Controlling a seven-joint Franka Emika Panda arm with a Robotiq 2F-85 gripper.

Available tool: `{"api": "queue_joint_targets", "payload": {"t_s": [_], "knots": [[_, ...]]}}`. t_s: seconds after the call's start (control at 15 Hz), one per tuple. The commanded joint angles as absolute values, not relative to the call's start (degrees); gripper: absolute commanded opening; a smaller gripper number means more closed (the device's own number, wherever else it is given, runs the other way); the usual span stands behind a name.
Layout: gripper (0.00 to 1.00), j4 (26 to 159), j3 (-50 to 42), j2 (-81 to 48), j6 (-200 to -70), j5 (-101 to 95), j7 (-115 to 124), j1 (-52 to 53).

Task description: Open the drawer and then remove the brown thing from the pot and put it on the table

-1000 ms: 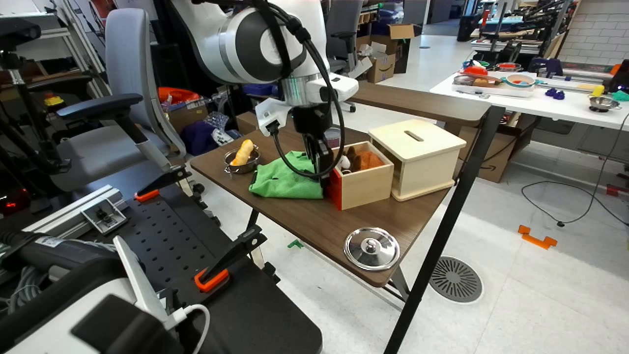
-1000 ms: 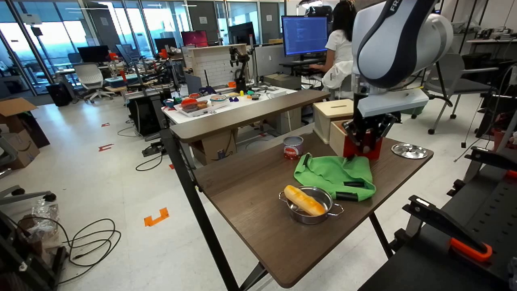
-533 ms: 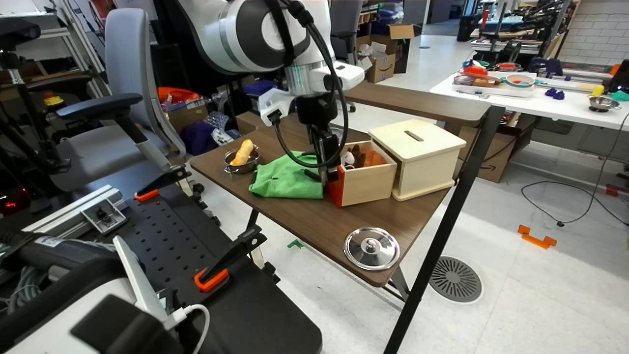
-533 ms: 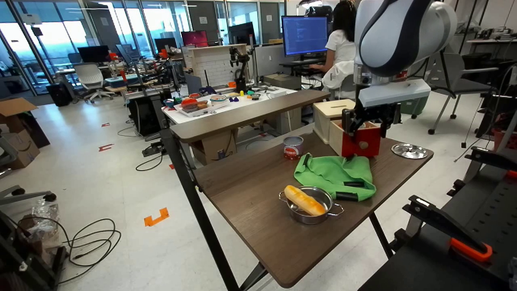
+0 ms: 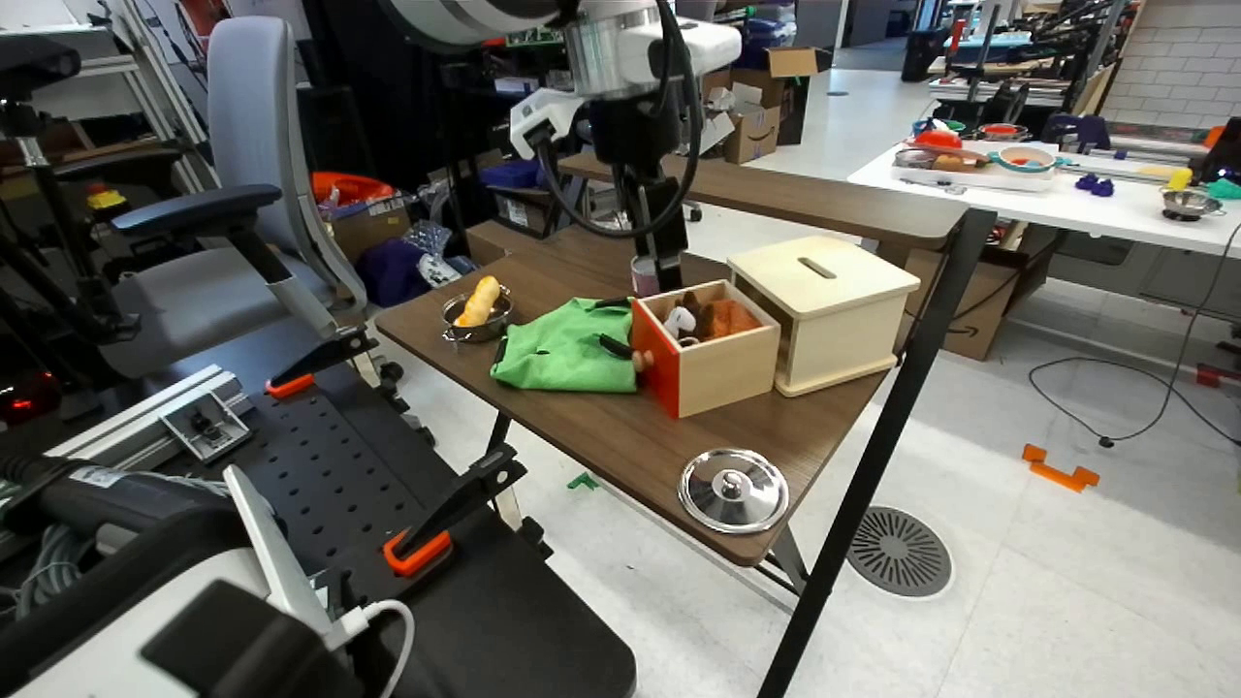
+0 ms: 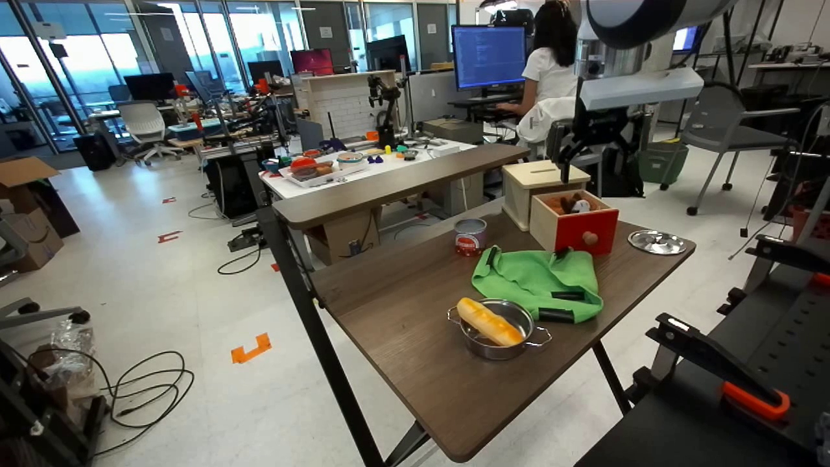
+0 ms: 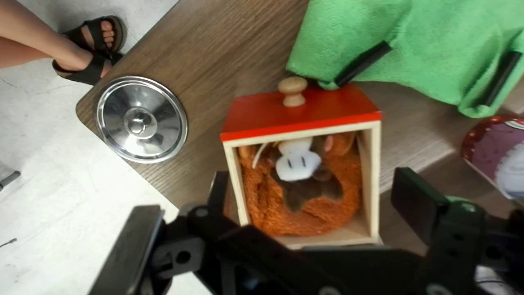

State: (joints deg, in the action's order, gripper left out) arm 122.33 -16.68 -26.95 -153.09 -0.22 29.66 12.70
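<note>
The bread (image 6: 489, 322) lay aslant in the pot (image 6: 491, 353) on the table (image 6: 395, 298), long and golden, one end rising past the rim. The drawer (image 6: 573, 227), pale wood with a red front and a round knob (image 7: 292, 89), stood open, and in it sat a rust-brown plush (image 7: 303, 189) with dark patches and a white muzzle; above hung the gripper (image 7: 315, 198), its fingers spread wide.

In an exterior view, the gripper (image 6: 595, 170) hangs at upper right above the drawer (image 6: 569, 232); the lid (image 6: 657, 243) lies mid-right; bread (image 6: 489, 321) rests in the pot (image 6: 496, 352), lower centre.
</note>
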Motion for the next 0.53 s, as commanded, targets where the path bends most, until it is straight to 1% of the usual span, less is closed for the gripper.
{"api": "queue_joint_targets", "payload": {"t_s": [0.0,0.47], "knots": [[1.0,123.9,-11.8,-20.3,-150.1,0.9,29.7,11.6],[1.0,122.1,-1.4,-22.4,-150.5,4.7,29.6,11.9]]}}
